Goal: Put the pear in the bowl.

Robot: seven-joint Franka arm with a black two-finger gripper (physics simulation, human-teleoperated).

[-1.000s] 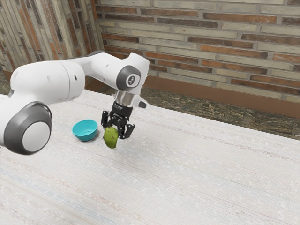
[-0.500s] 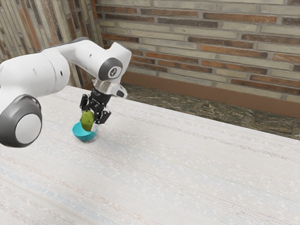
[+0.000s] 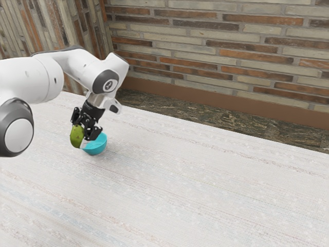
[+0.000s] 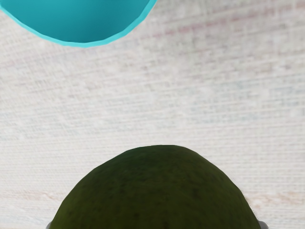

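In the exterior view my black gripper [image 3: 82, 133] is shut on the green pear [image 3: 76, 136], holding it up off the table. The pear hangs at the exterior view's left of the turquoise bowl [image 3: 97, 145], partly overlapping its rim in the picture. In the wrist view the pear [image 4: 157, 191] is large and dark at the lower edge, with a grey bit of fingertip at either side. Bare tabletop separates it from the bowl [image 4: 86, 24], whose far part is cut off.
The pale wooden table [image 3: 195, 185] stretches toward the exterior view's right. Behind it stands a brick wall [image 3: 221, 56], above a dark stone floor strip [image 3: 205, 116].
My gripper has carried the pear toward the exterior view's left, across the bowl in the picture and on to the bowl's left side. The bowl has stayed where it was.
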